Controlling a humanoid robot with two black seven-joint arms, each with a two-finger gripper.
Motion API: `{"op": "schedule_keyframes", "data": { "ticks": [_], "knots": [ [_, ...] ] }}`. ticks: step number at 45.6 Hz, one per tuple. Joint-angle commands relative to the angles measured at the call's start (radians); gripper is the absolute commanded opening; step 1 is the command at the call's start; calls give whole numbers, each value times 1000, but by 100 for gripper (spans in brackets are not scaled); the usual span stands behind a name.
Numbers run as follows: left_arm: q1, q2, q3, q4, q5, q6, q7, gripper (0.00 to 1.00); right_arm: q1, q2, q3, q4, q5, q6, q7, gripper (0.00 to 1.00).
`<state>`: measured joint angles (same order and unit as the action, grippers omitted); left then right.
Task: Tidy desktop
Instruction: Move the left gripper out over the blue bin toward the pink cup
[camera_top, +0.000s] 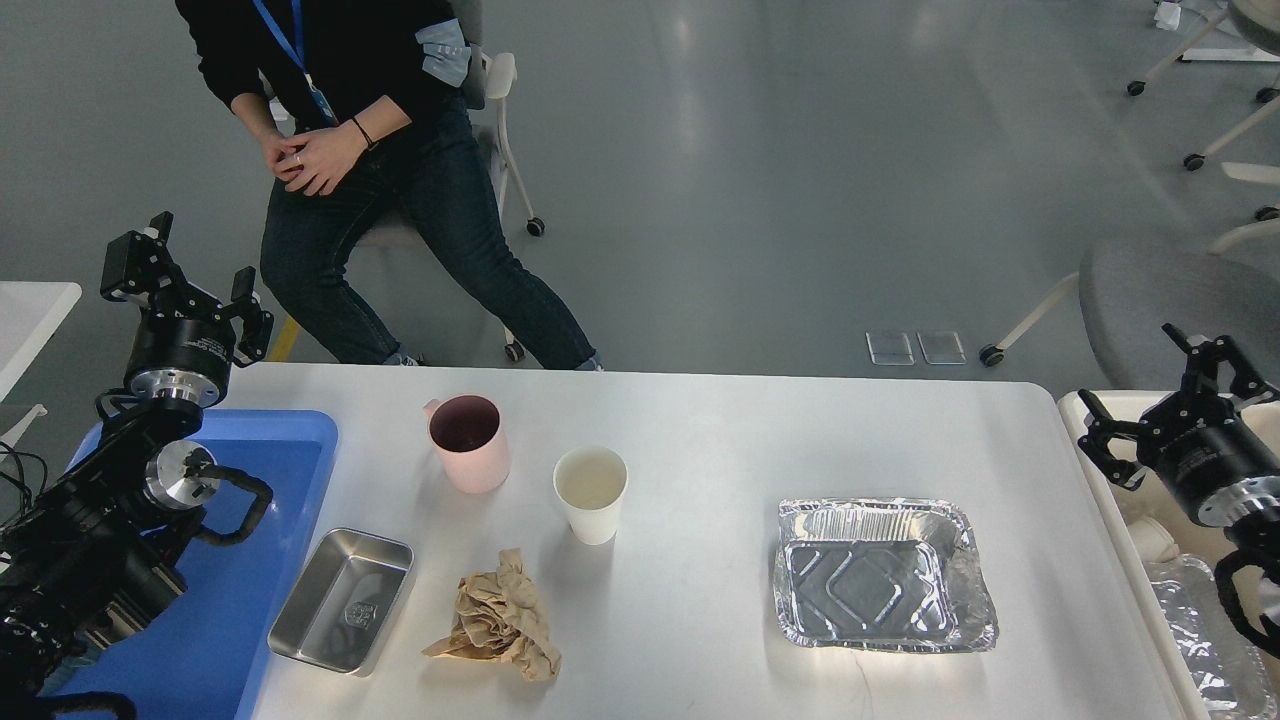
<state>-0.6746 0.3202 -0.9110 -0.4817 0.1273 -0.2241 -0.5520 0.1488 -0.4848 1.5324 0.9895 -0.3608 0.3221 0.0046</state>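
Counter (700, 420) cluttered, both pincers clear

Counter white, spanning mid-frame, blue tray (290, 440) at left edge, cream bin (1085, 420) at right. Pink mug (467, 443) far left; paper cup (591, 493) just right of it. Crumpled brown paper (500, 620) near, steel pan (342, 598) to its left overlapping tray edge. Foil tray (880, 575) well right. Left pincer (188, 272) spread wide, empty, raised above tray. Right pincer (1165, 385) spread wide, empty, above bin.

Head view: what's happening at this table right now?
Nothing is being handled. The left gripper and right gripper are open, raised at the desktop's ends. On it stand a pink cup and paper cup, with a steel tray, crumpled paper and foil tray. A seated person watches.
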Motion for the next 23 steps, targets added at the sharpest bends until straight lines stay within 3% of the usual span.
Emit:
{"op": "schedule_keyframes", "data": {
  "ticks": [1, 8, 23],
  "knots": [
    [0, -4, 0, 0, 0, 0, -19, 97, 0, 0, 0, 0, 0, 0, 0, 100],
    [1, -9, 1, 0, 0, 6, -65, 97, 1, 2, 0, 0, 0, 0, 0, 100],
    [-17, -3, -6, 0, -3, 20, -55, 97, 1, 2, 0, 0, 0, 0, 0, 100]
  ]
}}
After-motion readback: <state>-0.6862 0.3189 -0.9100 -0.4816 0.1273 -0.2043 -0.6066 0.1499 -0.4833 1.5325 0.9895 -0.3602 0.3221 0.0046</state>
